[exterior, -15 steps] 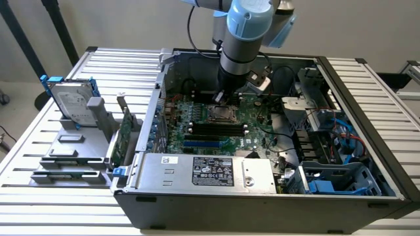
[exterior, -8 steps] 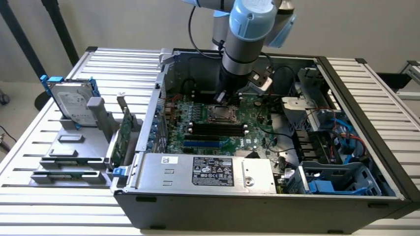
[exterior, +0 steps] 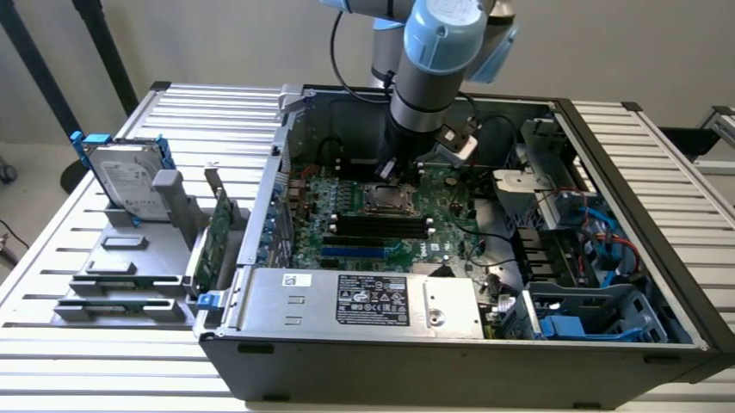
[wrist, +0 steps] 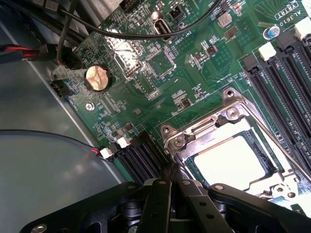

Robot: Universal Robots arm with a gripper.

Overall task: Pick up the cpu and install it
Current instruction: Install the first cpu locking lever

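My fingers [wrist: 171, 187] were clenched on nothing, poised just beside the socket frame [wrist: 233, 116] on the motherboard [wrist: 146, 68] inside the case [exterior: 597, 155]. The cpu [wrist: 232, 162], a pale, dull-silver square, lay flat in that socket. I judged a careless dip could scrape it or bend the frame.

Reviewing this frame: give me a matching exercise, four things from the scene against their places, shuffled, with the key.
Things:
1. hard drive
2. CPU socket
3. coin battery
4. end effector

Places:
A. on the green board, apart from the socket
B. standing in the grey rack outside the case
C. shut, just beside the socket frame
D. middle of the board, metal frame around a pale square

Pairs: 1-B, 2-D, 3-A, 4-C
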